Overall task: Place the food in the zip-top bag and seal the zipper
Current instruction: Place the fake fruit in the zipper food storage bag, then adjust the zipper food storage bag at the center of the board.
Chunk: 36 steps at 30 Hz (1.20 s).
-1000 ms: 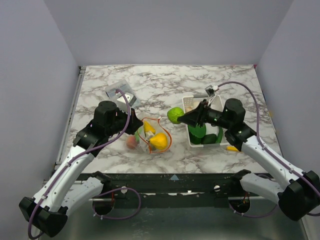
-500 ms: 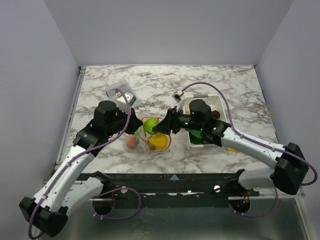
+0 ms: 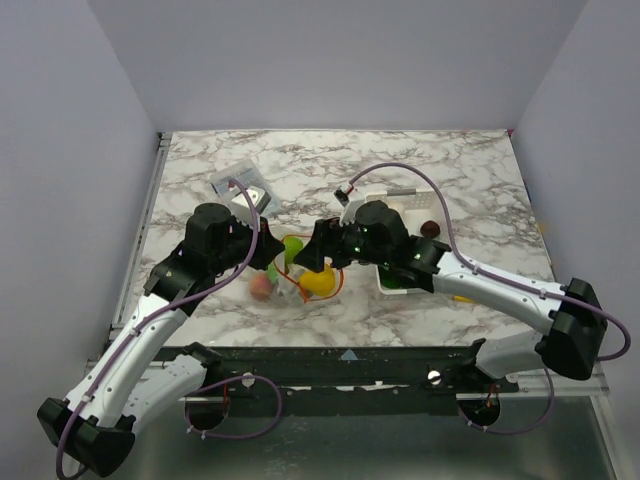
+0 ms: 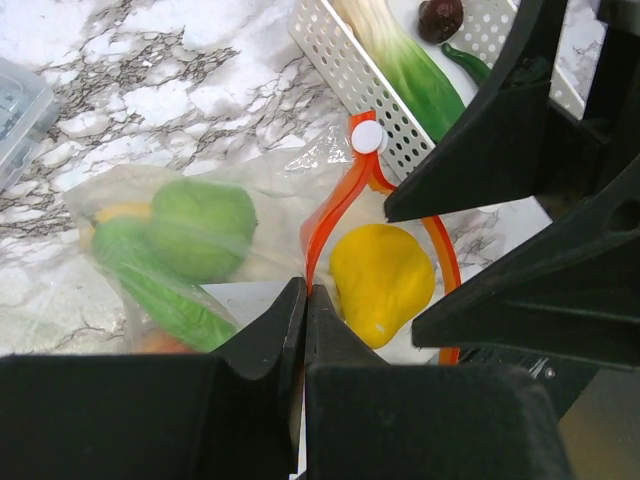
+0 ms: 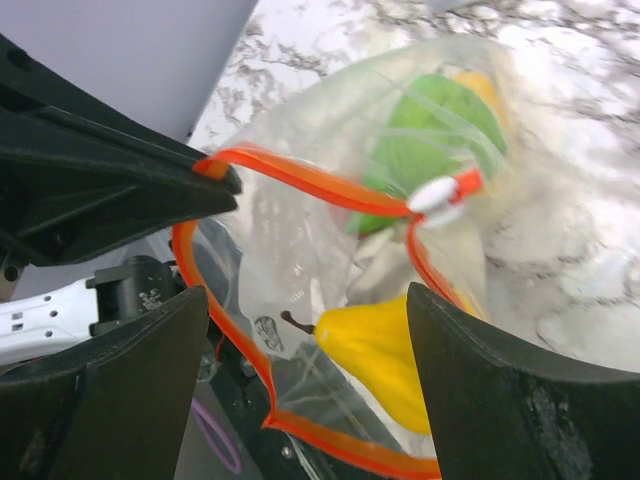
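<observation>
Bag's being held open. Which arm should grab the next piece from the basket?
Right. The right gripper is open, empty and nearer the basket; the left gripper is shut on the zipper, holding the bag open.

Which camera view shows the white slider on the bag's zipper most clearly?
The left wrist view: the white slider sits sharp and unobstructed on the zipper. The right wrist view shows the slider too, but blurred. In the top external view it is too small to make out.

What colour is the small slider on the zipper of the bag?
The slider is white; the zipper is orange-red. The left wrist view shows it best.
</observation>
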{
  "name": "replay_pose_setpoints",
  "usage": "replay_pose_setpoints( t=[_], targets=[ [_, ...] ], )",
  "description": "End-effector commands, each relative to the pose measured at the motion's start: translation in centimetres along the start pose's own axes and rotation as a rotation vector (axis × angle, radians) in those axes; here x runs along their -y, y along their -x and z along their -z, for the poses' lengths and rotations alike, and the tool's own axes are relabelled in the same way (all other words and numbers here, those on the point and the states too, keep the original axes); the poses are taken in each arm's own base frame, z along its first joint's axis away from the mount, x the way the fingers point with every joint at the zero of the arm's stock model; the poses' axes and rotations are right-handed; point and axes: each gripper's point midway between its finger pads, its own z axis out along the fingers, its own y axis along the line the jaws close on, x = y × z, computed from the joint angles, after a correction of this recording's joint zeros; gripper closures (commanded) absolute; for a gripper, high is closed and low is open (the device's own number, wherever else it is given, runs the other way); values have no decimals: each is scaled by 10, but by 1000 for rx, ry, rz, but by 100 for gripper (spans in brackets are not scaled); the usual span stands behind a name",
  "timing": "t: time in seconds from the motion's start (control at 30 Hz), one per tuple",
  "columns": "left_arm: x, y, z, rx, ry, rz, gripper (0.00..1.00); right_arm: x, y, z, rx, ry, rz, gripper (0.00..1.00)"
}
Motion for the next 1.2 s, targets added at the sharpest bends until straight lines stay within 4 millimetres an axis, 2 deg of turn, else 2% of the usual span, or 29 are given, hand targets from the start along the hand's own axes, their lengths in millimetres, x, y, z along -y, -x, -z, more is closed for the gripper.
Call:
replay_pose_setpoints(
  t=[0.0,0.13,0.27,0.43,0.57,0.67,0.8,0.9,0.97,1.03,1.17],
  targets=[
    [0,6,3,35,-3,-24,100,18,4,28,9,-142,-3,18],
    [0,6,3,32,-4,-23,100,41,-16,48,-16,-234,-24,26],
    [0,6,2,31,-3,-22,100,46,-35,57,-21,-206,-75,41],
    [-1,5,1,27,0,-19,100,54,-60,47,-65,-185,-116,47],
    [-3,5,1,28,8,-19,100,67,-69,39,-87,-227,-106,51],
    [-4,5,1,28,11,-20,100,64,-70,32,-88,-203,-116,61],
    [-3,6,0,28,6,-18,100,38,-55,22,-69,-93,-128,84],
    [3,12,6,32,-5,0,100,11,-30,21,-44,-14,-114,95],
    [9,19,15,46,-15,3,100,-8,-12,24,-19,34,-94,99],
    [11,28,26,74,1,-2,100,-17,3,26,10,47,-79,100],
    [-3,38,51,120,125,15,100,-13,6,21,0,11,-67,100]
  ],
)
